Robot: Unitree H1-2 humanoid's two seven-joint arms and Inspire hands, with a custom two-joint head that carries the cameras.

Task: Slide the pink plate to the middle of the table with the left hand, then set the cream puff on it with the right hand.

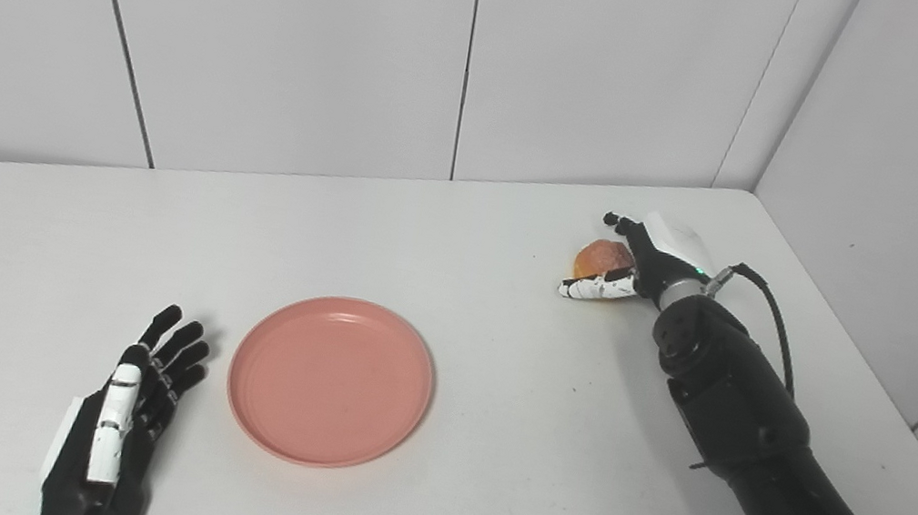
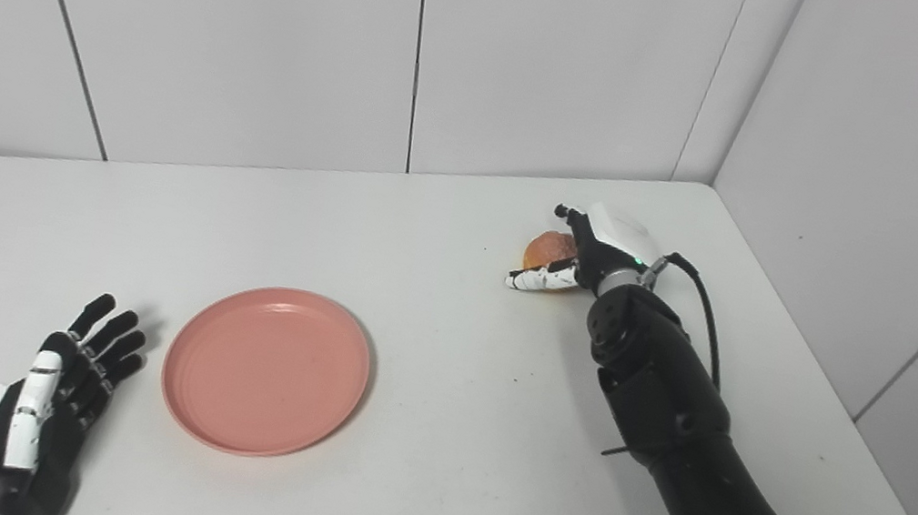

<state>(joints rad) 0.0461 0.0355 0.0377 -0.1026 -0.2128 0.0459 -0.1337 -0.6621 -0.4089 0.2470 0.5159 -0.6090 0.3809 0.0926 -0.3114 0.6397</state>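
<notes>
The pink plate (image 1: 331, 379) lies flat on the white table, a little left of the middle. My left hand (image 1: 121, 416) is held on edge just left of the plate, open, fingers spread, not touching it. The golden-brown cream puff (image 1: 600, 258) sits on the table at the back right. My right hand (image 1: 638, 263) is cupped around it. The dark fingers (image 1: 622, 226) reach behind it and the white thumb (image 1: 597, 288) stretches out straight along its near side. The hand is not closed tight, and the puff's far side is hidden.
The table's right edge (image 1: 885, 362) and the wall corner lie close behind the right hand. A black cable (image 1: 776, 322) loops off the right wrist. Bare tabletop (image 1: 515, 368) separates the plate from the puff.
</notes>
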